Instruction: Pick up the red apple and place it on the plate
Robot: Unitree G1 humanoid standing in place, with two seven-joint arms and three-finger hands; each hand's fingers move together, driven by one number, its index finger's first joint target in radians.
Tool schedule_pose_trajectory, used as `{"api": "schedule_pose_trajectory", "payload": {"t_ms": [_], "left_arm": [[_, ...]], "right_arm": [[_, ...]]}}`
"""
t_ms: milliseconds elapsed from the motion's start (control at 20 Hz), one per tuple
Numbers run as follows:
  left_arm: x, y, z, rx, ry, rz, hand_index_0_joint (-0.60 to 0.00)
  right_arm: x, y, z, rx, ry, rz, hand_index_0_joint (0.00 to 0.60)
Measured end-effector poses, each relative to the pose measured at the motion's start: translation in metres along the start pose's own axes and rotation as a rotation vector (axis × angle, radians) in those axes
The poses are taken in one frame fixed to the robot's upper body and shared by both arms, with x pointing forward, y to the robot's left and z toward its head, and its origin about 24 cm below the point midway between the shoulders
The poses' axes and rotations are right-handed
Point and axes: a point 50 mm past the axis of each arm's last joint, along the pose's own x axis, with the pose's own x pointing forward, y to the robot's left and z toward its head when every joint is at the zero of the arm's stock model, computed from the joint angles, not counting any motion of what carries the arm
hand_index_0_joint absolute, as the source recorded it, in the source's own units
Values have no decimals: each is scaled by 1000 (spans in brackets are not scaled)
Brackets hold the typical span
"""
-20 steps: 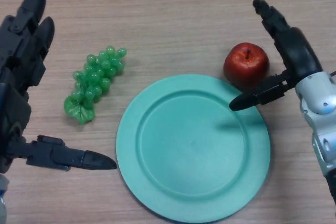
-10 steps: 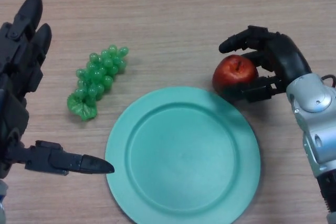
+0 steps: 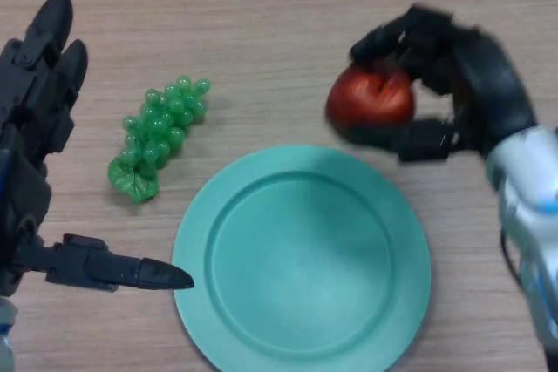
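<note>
**Apple held in the right hand, just off the plate's far edge**

Bench (image 3: pixel 279 6) of pale wood grain fills the whole head view. On it, low and near the centre, lies a round teal plate (image 3: pixel 301 350) with a raised rim and nothing on it. The robot's left hand (image 3: pixel 30 163) shows along the left edge, fingers straight and thumb stretched toward the plate, gripping nothing and idle. The right hand (image 3: pixel 462 84) reaches in from the right, its fingers curled over the top of the red apple (image 3: pixel 370 100) and its thumb under the near side, so the fruit is clasped. The apple sits just beyond the plate's far right rim; whether it is clear of the bench cannot be told for certain, though it looks lifted. A bunch of green grapes (image 3: pixel 157 132) rests on the bench left of the plate, well apart from the apple.

The step in hand appears to be carrying the apple over the plate. To do it well, keep the grasp firm, bring the fruit toward the plate's middle rather than its rim, lower it until it rests, and only then let the fingers go, since a round apple could roll off.
</note>
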Motion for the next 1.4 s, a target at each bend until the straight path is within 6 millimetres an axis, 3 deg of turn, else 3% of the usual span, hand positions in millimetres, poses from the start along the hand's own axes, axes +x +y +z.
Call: {"api": "schedule_pose_trajectory", "payload": {"t_ms": [300, 600, 800, 850, 1000, 1050, 1250, 1400], "left_arm": [[5, 0, 4, 7, -28, -7, 0], [3, 1, 3, 0, -19, -6, 0], [-1, 1, 0, -3, 4, -2, 0], [-1, 1, 0, -3, 6, -2, 0], [-2, 1, -2, -6, 15, 0, 0], [-3, 1, -3, -7, 20, 1, 0], [-5, 0, -3, -17, 22, 11, 0], [-4, -2, 11, 4, -40, 3, 0]], "right_arm": [[-19, 54, -16, -106, -10, 145, 600], [-29, 79, -26, -116, -23, 186, 600], [-32, 81, -29, -171, -17, 182, 600], [-32, 83, -28, -212, -22, 179, 500], [-33, 85, -27, -235, -26, 183, 100], [-34, 84, -25, -233, -22, 180, 4], [-38, 62, 28, -104, -168, 137, 0], [-46, 21, 54, -19, -239, 28, 0]]}}
